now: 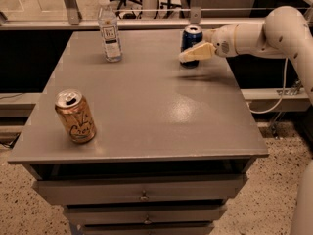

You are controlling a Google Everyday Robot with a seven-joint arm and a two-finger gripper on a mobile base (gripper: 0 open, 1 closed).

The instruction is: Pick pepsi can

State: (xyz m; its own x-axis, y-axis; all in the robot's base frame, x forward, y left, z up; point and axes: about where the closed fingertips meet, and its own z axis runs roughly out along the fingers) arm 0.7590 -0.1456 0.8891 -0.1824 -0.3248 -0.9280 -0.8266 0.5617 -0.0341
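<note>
The pepsi can [191, 35], dark blue with a silver top, stands upright near the table's far right edge. My gripper [188, 52] reaches in from the right on a white arm [254, 33] at the can's height. Its near cream finger [196, 53] lies across the front of the can's lower half. The other finger is hidden behind the can. The jaws look open around the can, which still rests on the table.
A clear bottle with a white cap [109, 29] stands at the far left of the grey table [146, 111]. A gold can [76, 116] stands near the front left corner. Drawers sit below the table top. A railing runs behind the table.
</note>
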